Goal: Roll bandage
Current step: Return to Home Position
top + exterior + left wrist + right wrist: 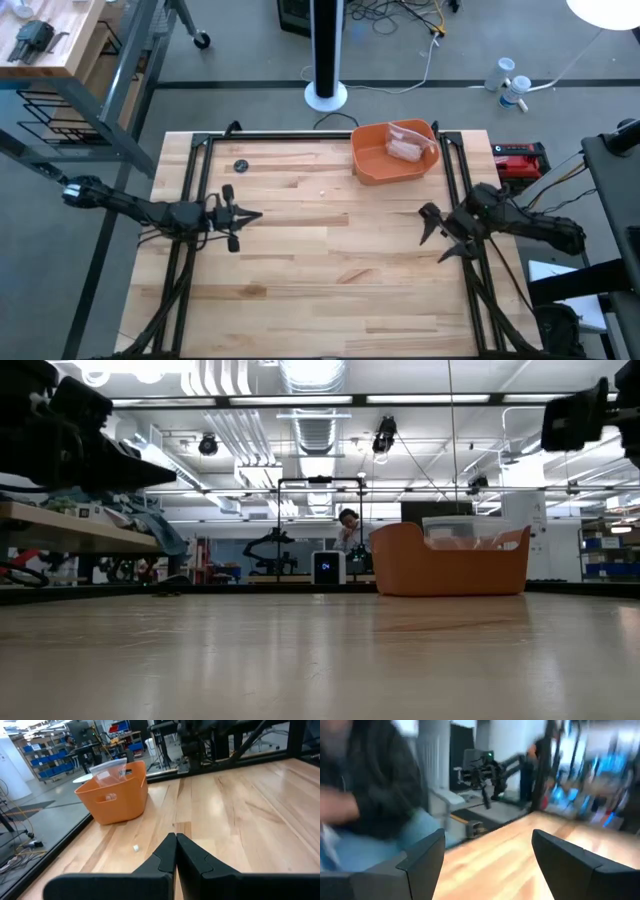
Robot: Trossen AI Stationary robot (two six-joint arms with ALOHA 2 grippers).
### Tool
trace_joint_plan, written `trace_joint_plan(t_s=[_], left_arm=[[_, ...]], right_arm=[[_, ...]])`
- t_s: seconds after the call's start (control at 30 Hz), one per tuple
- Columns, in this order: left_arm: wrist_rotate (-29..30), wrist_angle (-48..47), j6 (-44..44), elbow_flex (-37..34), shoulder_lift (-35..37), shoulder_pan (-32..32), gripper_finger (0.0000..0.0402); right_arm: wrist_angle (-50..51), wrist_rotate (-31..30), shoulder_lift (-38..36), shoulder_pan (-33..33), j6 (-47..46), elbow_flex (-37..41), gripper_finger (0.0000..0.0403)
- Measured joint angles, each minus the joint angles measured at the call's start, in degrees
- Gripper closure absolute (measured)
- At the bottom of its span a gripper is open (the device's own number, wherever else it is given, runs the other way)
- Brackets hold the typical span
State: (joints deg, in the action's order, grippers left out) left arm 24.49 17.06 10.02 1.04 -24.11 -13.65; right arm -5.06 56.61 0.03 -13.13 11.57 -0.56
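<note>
With the bagged bandage (pixel 405 148) in the tub (pixel 366 172), homing seems underway: left gripper (pixel 252 215) pinched closed and empty, right gripper (pixel 433 236) gaping, empty, both needing only retraction.

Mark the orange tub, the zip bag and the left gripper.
orange tub (pixel 370 176): high view, on its wall.
zip bag (pixel 410 146): high view, its middle, inside the tub.
left gripper (pixel 175 837): left wrist view, shut fingertips.

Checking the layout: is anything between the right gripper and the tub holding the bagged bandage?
Nothing visible does. Only table top lies between the open right gripper and the tub holding the bandage in its bag. The left gripper is shut at the table's left.
</note>
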Motion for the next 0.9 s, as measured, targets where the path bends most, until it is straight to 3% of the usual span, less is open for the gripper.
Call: trace_joint_plan(t_s=[0.1,0.33,0.9], left_arm=[[0.00,0.00,0.00,0.00,-0.86,0.00,0.0402],[0.00,0.01,0.00,0.00,-2.83,0.00,0.0402],[-0.02,0.01,0.00,0.00,-6.67,0.00,0.0402]], right_arm=[[0.40,-7.47,0.47,1.04,10.41,0.00,0.0102],[-2.88,-10.87,2.30,1.14,-2.46,0.00,0.0096],[-2.80,-11.69,2.38,1.12,-3.03,0.00,0.0118]])
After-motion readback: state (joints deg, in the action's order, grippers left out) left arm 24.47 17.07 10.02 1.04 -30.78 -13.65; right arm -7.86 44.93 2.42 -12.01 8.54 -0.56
